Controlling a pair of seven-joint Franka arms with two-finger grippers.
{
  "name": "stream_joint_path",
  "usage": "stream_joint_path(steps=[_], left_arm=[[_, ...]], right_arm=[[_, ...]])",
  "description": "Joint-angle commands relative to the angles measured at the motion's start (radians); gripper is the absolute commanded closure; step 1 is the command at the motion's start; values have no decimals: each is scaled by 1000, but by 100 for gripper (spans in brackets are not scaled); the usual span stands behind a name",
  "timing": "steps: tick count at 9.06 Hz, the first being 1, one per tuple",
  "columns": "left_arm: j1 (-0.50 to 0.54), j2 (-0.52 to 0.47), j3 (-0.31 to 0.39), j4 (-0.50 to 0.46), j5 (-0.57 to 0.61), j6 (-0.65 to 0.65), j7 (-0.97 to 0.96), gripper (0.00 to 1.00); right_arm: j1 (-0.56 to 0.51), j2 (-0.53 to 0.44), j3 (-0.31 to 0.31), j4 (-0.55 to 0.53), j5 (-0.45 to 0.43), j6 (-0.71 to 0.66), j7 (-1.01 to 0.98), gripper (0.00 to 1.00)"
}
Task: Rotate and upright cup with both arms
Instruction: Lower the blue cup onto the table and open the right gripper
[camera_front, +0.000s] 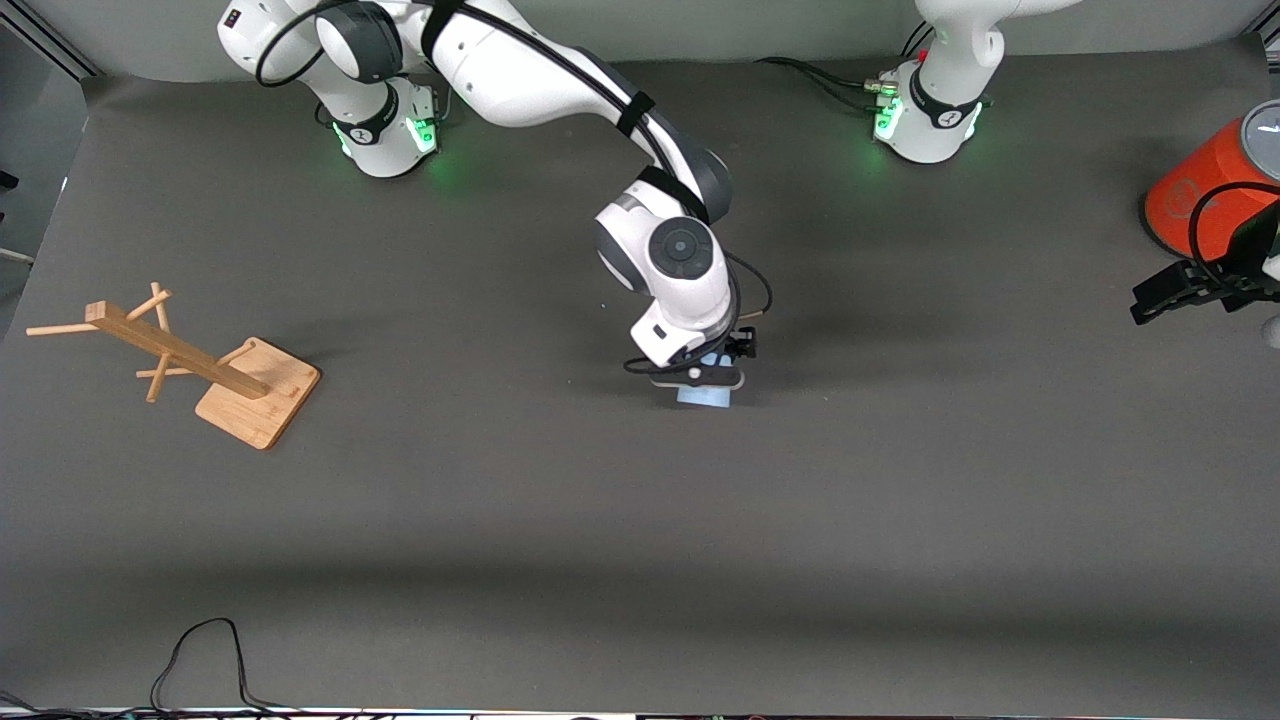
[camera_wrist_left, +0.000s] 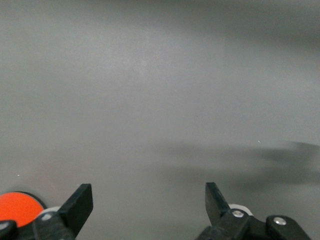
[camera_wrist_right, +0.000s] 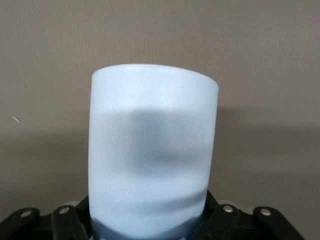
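Right arm hides most of the cup (camera_front: 706, 396).

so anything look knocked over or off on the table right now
No: the wooden peg rack with a flat square base stands upright toward the right arm's end of the table. The small pale-blue plastic cup sits between the right gripper jaws at mid-table. The left gripper waits open beside the large orange canister.
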Motion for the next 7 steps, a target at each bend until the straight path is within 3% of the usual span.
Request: stream_joint_path(steps=[1,2,4,5,6,7], left_arm=[[-10,-12,-3,0,5,-19,-10,0],[-10,-11,-3,-2,5,-21,-21,0],[-10,-3,-3,-8,-1,-18,-47,0],[-8,-3,-3,-13,-2,-18,-49,0],[-10,0,-3,-13,-2,-16,-50,0],[-10,1,-3,-14,-2,-16,-52,0]], right_arm=[[10,69,-8,43,-111,-6,-207,73],[19,87,-2,45,-159,-6,-272,73],[28,98,-2,43,-170,-6,-323,72],[40,101,-2,45,-178,-8,-317,62],[69,100,-2,43,-179,-9,-301,61],[82,98,-2,37,-179,-11,-278,50]])
